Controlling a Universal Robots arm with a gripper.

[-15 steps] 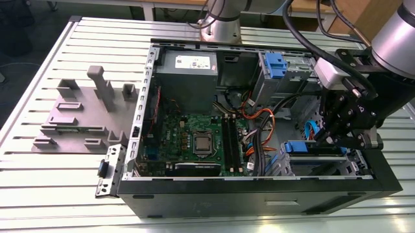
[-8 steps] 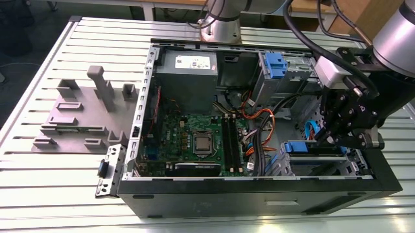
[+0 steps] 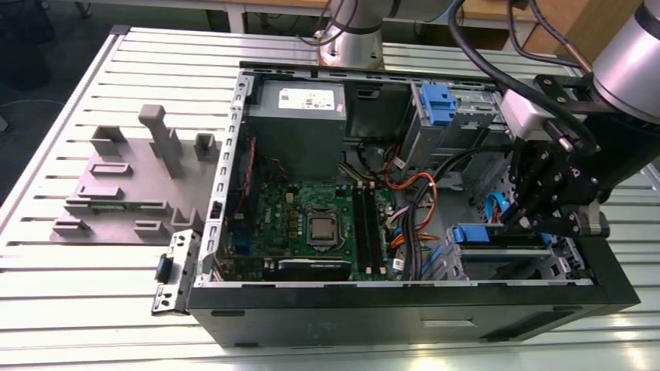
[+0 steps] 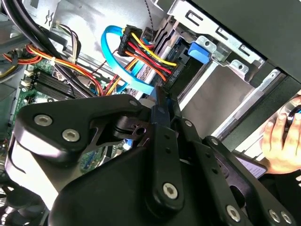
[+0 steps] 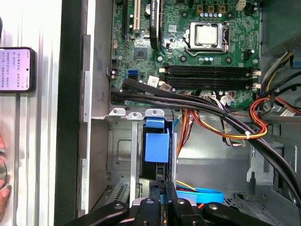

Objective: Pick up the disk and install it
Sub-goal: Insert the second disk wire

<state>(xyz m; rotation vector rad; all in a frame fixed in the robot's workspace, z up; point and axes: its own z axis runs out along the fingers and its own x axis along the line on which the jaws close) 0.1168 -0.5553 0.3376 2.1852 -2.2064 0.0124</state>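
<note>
Finds the pincer (image 5: 164,184) down inside the computer case (image 3: 413,313), in the corner by its black outer wall, fingers (image 5: 156,193) drawn almost together with only a thin slit between; cannot tell of a hold on anything. Places the disk (image 5: 155,147) just past the fingertips, seated edge-on in the case's drive bay (image 5: 120,150) with its blue bracket tab facing up, red and yellow wires (image 4: 149,55) lying beside it. Meets farther in the motherboard (image 5: 174,47) on the case floor, another blue-tabbed drive (image 3: 438,104) at the case's far corner, and outside the case a grey holder (image 3: 113,189) on the slatted bench (image 3: 83,301).
</note>
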